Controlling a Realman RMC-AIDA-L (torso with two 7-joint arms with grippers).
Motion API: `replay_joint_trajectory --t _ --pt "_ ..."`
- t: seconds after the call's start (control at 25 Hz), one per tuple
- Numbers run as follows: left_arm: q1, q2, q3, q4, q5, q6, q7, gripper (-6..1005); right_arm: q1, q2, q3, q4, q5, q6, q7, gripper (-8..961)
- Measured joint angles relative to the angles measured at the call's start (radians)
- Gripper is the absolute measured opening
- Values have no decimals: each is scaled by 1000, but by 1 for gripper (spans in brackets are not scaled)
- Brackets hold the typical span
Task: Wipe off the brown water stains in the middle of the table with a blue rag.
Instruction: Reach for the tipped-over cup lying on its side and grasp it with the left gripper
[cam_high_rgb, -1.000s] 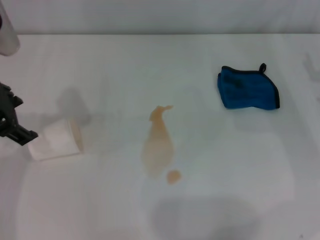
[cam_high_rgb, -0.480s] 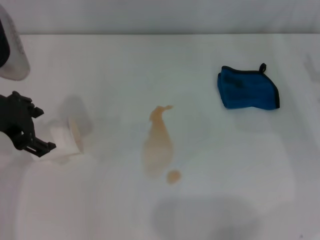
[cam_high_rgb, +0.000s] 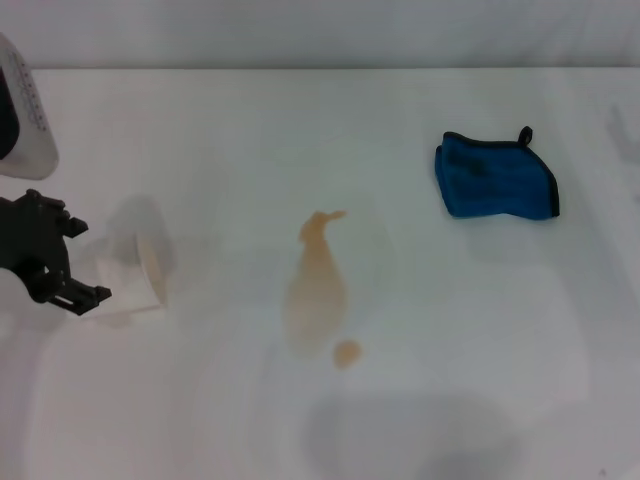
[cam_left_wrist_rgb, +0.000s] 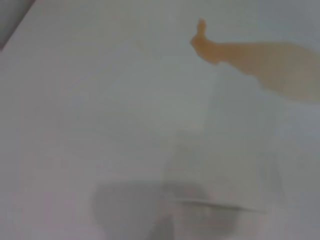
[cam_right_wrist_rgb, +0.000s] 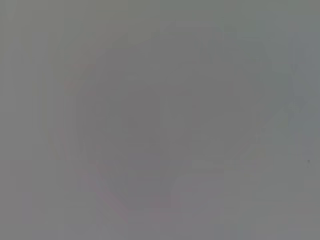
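Your table (cam_high_rgb: 230, 120) fills the head view. The stains (cam_high_rgb: 316, 290) sit at centre frame, the rag (cam_high_rgb: 495, 178) upper right, well apart from them. At the left edge, your left gripper (cam_high_rgb: 70, 268) sits against a tipped cup (cam_high_rgb: 128, 278); whether it grips, I cannot tell.

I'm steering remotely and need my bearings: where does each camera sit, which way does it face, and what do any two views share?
Head view: high on the robot, facing forward and down at the table, the blue rag, the brown water stains, the cup; the left gripper shows at the left edge.
Left wrist view: low over the table, facing the stains; none of the robot's body shows clearly.
Right wrist view: nothing recognisable.
Shared: head and left wrist both show the stains.
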Motion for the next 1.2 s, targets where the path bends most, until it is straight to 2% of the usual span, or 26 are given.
replay_joint_trajectory --t 0.52,1.2 --pt "-52 0 1 -136 -43 -52 70 854 3 2 0 -6 21 0 0 782" --pt "-51 1 2 -141 -10 -65 73 846 3 3 0 -4 23 0 0 782"
